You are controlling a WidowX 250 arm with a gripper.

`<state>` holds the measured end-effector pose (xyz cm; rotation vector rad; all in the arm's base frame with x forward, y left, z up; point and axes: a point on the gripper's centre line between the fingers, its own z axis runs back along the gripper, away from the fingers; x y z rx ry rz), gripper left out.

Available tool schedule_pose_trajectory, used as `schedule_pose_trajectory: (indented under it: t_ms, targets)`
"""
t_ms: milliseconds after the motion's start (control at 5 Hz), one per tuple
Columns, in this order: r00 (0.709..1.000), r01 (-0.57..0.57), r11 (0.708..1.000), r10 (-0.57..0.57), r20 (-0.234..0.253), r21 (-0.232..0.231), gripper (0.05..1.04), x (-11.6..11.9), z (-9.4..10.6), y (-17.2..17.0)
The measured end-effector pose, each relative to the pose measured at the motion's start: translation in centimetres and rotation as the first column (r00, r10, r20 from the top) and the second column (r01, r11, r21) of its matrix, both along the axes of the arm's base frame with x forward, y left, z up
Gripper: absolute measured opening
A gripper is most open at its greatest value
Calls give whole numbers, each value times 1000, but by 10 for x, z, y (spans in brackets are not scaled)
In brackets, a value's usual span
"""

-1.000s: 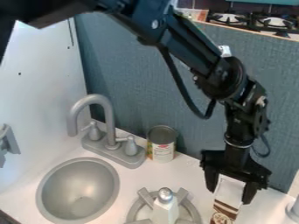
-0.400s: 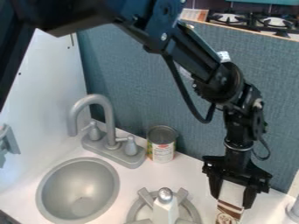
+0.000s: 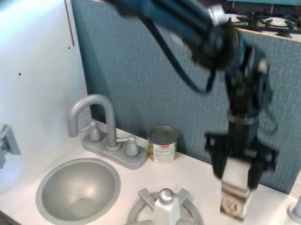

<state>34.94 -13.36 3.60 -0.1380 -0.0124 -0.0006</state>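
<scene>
Where we look toward five o'clock, we find the gripper (image 3: 236, 181) pinching a carton (image 3: 234, 203), the burner (image 3: 134, 214) at six, sink (image 3: 78, 191) at seven.

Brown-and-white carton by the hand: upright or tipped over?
Upright, or close to it: the carton has its plain white end up between the fingers of the hand, its brown printed part below.
</scene>
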Motion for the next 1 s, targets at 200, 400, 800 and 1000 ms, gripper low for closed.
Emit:
schedule_pose_trajectory:
  t_ms: [200, 400, 800, 1000]
  targets:
    - [999, -42, 999, 42, 22, 7, 818, -38, 25, 20]
    - [995, -88, 995, 90, -48, 52, 818, -76, 25, 48]
    - [963, -89, 983, 125, -238, 158, 818, -140, 8, 91]
    - [971, -74, 982, 111, -212, 174, 818, -142, -11, 117]
